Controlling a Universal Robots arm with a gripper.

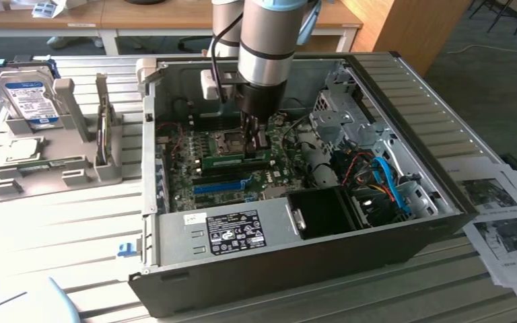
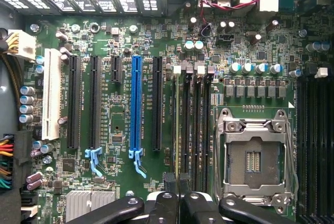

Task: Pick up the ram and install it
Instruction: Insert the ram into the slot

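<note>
Leftmost in the exterior view, a hard drive (image 1: pixel 27 97) stands upright in a grey rack (image 1: pixel 61 171), beside the open case (image 1: pixel 268 269). Inside the case I see the blue slot (image 1: pixel 218 186) on the board. Just beyond it the ram (image 1: pixel 236 160) sits edge-up along the black slots. My gripper (image 1: pixel 256 142) is directly over the ram's right end, jaws closed on its top edge. I cannot tell whether it is seated. Papers (image 1: pixel 501 215) lie at far right. On the wrist camera the gripper (image 2: pixel 180 203) hangs between the blue slot (image 2: pixel 136 104) and the socket (image 2: pixel 253 156).
</note>
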